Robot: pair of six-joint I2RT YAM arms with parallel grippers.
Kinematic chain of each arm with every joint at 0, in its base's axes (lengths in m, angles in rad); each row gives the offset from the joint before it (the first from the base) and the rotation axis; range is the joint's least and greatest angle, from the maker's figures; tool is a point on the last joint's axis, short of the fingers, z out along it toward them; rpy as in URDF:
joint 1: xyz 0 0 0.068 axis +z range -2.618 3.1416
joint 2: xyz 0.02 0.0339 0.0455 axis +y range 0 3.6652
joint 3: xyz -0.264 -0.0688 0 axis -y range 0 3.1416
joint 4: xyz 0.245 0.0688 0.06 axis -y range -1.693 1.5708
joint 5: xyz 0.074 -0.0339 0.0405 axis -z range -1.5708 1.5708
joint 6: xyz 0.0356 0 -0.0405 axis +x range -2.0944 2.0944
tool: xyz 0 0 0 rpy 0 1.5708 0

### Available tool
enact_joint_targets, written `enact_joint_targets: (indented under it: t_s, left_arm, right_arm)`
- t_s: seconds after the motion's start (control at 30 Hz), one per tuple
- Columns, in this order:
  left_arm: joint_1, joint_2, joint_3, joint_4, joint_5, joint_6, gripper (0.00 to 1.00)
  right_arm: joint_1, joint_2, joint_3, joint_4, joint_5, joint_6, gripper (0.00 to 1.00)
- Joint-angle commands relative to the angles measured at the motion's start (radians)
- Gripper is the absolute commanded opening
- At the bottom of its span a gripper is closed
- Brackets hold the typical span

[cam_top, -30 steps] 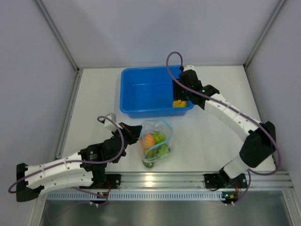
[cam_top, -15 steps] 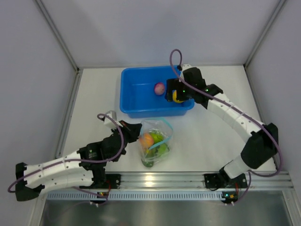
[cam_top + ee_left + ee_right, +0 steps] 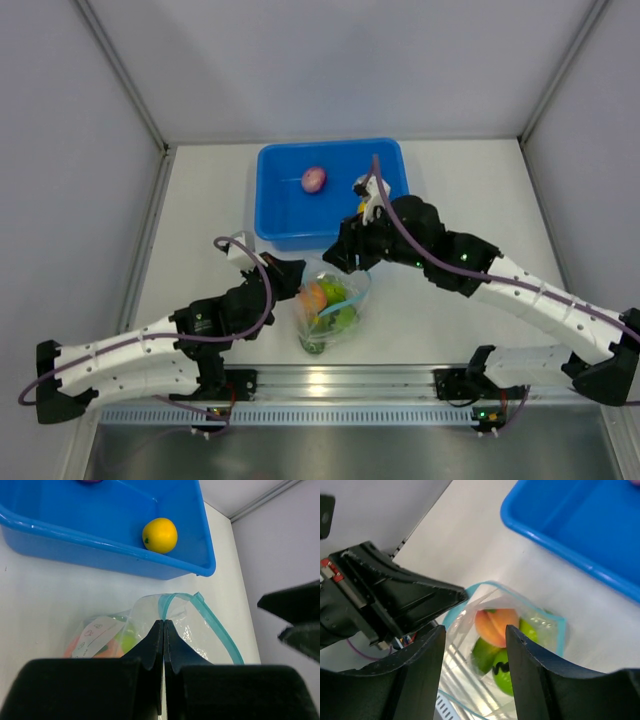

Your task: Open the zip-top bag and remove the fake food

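White table (image 3: 210, 200), grey walls (image 3: 350, 60); blue tub (image 3: 290, 238) near zip-top bag (image 3: 356, 286).

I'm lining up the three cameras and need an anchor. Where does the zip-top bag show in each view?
Top external: zip-top bag at lower centre, fruit inside.
Left wrist: lower middle, teal zipper strip curving to the right.
Right wrist: centre to bottom, mouth open, fruit visible inside.
Shared landmark: the blue tub, lying just beyond the bag in all three views.

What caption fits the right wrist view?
Right gripper hovers over the zip-top bag of fake food; left gripper pinches its rim.
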State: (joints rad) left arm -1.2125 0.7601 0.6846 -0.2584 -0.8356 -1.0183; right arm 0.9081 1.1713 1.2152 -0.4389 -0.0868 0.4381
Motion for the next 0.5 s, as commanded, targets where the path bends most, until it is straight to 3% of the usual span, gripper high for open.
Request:
enact_joint_targets:
  t_s: [0.0, 0.13, 0.47]
  left_arm:
    - [-0.004, -0.002, 0.038, 0.018, 0.0, 0.001, 0.0]
    - [-0.004, -0.004, 0.039, 0.019, 0.018, -0.011, 0.0]
    - [-0.004, 0.01, 0.035, 0.019, 0.038, -0.017, 0.0]
  right_arm:
    - [0.113, 0.011, -0.016, -0.049, 0.186, 0.048, 0.52]
    - [0.213, 0.065, -0.019, -0.109, 0.314, 0.077, 0.45]
    - [0.215, 0.178, -0.082, -0.124, 0.343, 0.059, 0.44]
